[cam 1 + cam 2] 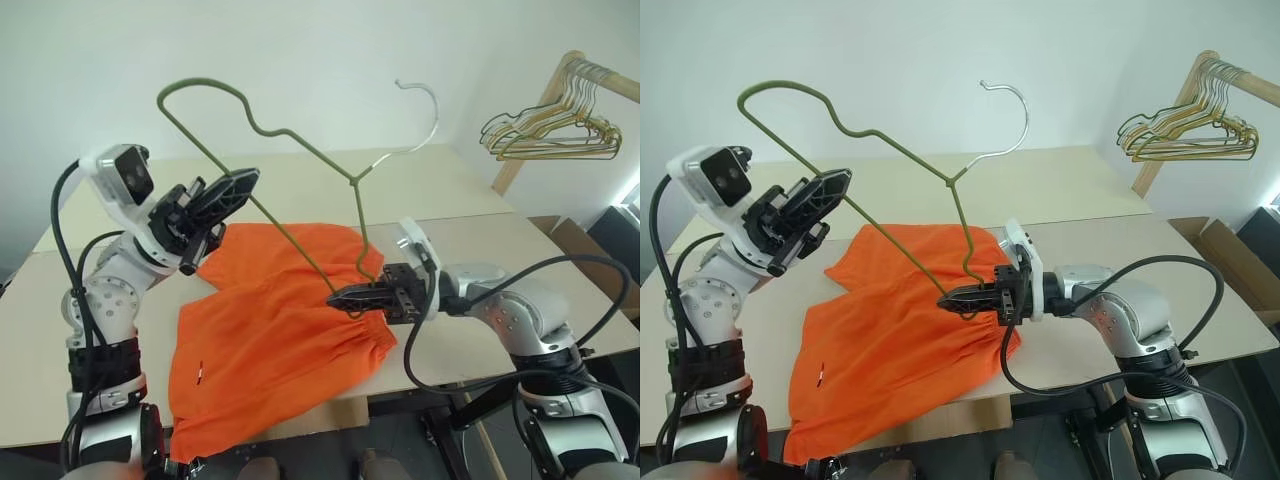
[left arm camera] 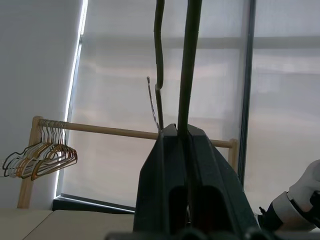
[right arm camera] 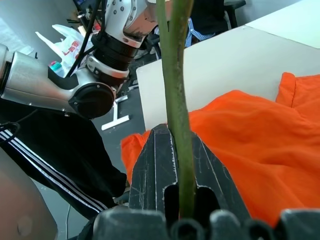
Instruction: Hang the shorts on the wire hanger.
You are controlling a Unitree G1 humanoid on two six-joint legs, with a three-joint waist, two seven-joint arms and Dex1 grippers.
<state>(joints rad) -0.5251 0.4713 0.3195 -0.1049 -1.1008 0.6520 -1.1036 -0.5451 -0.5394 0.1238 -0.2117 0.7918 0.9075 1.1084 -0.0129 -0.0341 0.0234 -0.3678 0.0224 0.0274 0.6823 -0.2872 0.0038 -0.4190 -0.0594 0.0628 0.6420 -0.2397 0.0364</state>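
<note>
Shorts spread flat on surface, beneath right pincer; wire hanger clamped partway along its bottom bar in left pincer and at one end in right pincer, raised above.

My left end effector is clamped on the wire hanger, whose green wire rises straight out from between the fingers. A second strand runs just beside it. Far beyond, off to one side, I see bunched hangers on a wooden rail.
</note>
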